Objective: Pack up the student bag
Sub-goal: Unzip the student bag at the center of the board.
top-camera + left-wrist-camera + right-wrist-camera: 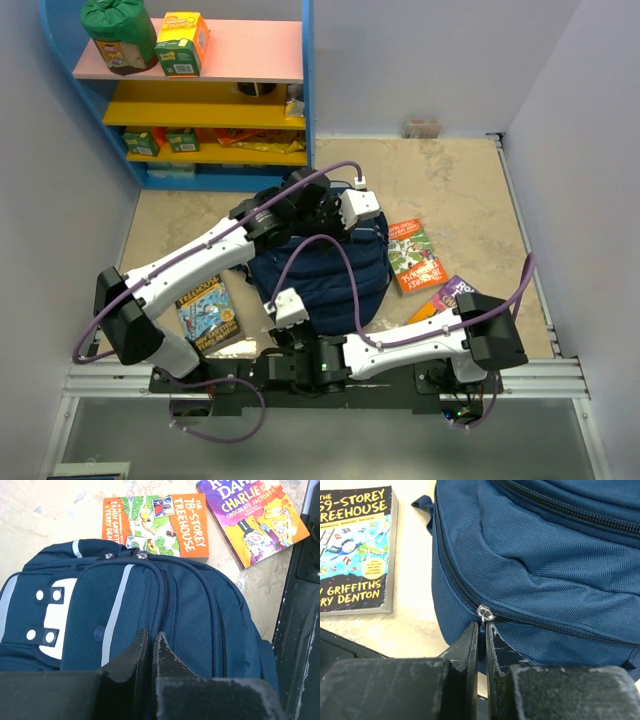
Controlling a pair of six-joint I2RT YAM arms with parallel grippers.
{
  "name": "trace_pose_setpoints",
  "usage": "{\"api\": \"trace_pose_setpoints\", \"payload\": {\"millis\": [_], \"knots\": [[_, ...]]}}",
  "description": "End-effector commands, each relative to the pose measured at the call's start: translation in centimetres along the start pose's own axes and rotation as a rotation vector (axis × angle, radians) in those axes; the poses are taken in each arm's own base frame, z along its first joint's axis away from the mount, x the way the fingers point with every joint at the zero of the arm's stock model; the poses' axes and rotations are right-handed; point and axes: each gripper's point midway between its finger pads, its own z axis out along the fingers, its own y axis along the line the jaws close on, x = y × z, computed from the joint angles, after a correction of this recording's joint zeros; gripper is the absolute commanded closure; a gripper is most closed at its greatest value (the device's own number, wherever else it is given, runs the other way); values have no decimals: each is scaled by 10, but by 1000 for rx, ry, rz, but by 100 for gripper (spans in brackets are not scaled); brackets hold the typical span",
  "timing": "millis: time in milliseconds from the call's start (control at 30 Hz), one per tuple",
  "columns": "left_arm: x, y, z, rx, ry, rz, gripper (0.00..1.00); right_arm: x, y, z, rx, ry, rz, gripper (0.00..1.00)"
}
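**Student bag** (320,275): navy, lying on the table (470,190) at the centre of the top view. Both arms cover much of it. The wrist view shows a white patch (57,622), a light stripe (117,607) and closed zips.

**Left end effector** (152,636): at the bag's 12 o'clock end, fingers together with only a slit between them, tips on the front panel. It is hard to tell whether they pinch any fabric.

**Right end effector** (481,628): at the bag's 7 o'clock edge, clamped on the tab of the silver zipper pull (484,613). It is mostly hidden in the top view.

**Orange book** (155,522): at the bag's 3 o'clock, its lower edge tucked behind the bag.

**Purple book** (255,517): at 4 o'clock, cut off by the frame and partly under the right arm from above.

**Blue-covered book** (352,550): at 8 o'clock, its title cropped.

**Shelf unit** (205,105): at 11 o'clock, its contents too small to read.
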Motion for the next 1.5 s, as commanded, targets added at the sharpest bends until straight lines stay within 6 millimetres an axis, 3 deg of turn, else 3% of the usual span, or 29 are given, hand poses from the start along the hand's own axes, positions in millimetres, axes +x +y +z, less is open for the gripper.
{"api": "trace_pose_setpoints", "payload": {"millis": [0, 167, 333, 467, 533, 567, 600, 633, 667, 700, 767, 833, 867, 933, 967, 1033, 1067, 1200, 1233, 1333, 1467], "knots": [[-82, 26, -34, -147, -284, -3, 100, -36, 31, -9, -56, -37, 127, 100], [-85, 27, -32, -146, -299, -39, 100, -51, 55, -8, -137, -71, 122, 100], [-96, 29, -34, -140, -329, -68, 100, -47, 67, -4, -142, -66, 87, 100], [-100, 27, -34, -122, -344, -89, 100, -39, 79, 12, -144, -30, 57, 100], [-101, 28, -38, -125, -343, -62, 100, -41, 75, 12, -132, -21, 72, 80], [-102, 27, -40, -121, -343, -44, 100, -41, 70, 11, -129, -20, 86, 74], [-100, 27, -43, -124, -335, -10, 100, -41, 57, 7, -132, -19, 111, 62], [-98, 27, -44, -121, -327, 8, 100, -41, 52, 4, -141, -20, 150, 57], [-94, 23, -44, -102, -308, 52, 100, -26, 41, 4, -140, -7, 153, 53], [-94, 22, -49, -102, -310, 69, 100, -42, 29, -6, -166, -22, 222, 49], [-86, 21, -50, -99, -282, 115, 100, -29, 9, -9, -172, -13, 280, 48], [-81, 21, -53, -107, -267, 133, 100, -41, -8, -22, -209, -22, 392, 48], [-75, 22, -53, -109, -251, 146, 100, -27, -20, -21, -195, -11, 391, 48], [-72, 23, -57, -119, -244, 156, 100, -36, -38, -29, -202, -20, 500, 48], [-69, 23, -57, -120, -238, 156, 100, -21, -51, -28, -177, -4, 490, 47], [-70, 26, -61, -131, -241, 158, 100, -26, -67, -32, -170, -12, 591, 46], [-69, 25, -62, -131, -240, 159, 100, -19, -75, -32, -168, -10, 605, 46], [-67, 22, -62, -121, -237, 154, 100, -40, -86, -40, -256, -83, 750, 44], [-68, 23, -64, -125, -239, 152, 100, -54, -89, -43, -281, -127, 810, 44], [-70, 24, -66, -131, -241, 159, 100, -66, -108, -47, -300, -210, 882, 42], [-70, 30, -76, -166, -235, 167, 100, -71, -134, -45, -183, -237, 798, 41]]}}
